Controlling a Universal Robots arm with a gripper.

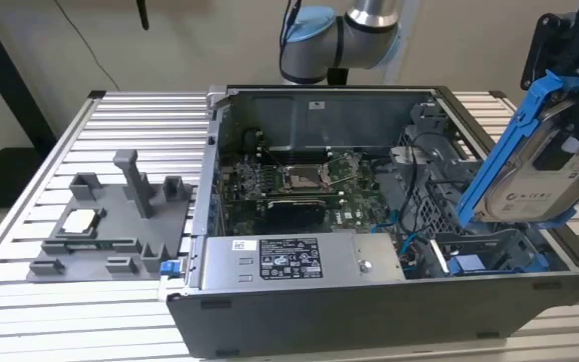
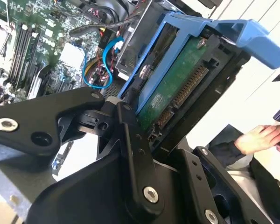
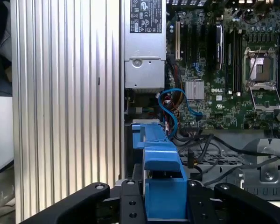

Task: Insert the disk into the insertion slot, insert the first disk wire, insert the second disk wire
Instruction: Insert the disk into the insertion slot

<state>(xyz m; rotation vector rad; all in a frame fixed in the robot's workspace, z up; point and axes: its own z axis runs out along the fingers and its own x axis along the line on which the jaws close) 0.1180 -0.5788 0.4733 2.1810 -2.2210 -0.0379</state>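
The end effector (image 3: 163, 200) is clamping its black fingers (image 2: 130, 140) together on one end of the disk (image 1: 541, 188). It is holding the disk steeply tilted in its bright blue carrier, above the open computer case at the exterior view's right. The disk's connector edge is sitting at the gripped end, probably so it stays reachable for the wires. Just below, the insertion slot (image 1: 500, 245) in the grey drive cage is lying open, with the disk not yet inside. Beyond it, a blue cable (image 3: 170, 105) is looping loose beside the green motherboard (image 1: 300, 181) and the power-supply box (image 1: 300, 260). Farther off, a grey parts fixture (image 1: 108, 226) is resting on the slatted counter (image 1: 139, 136).
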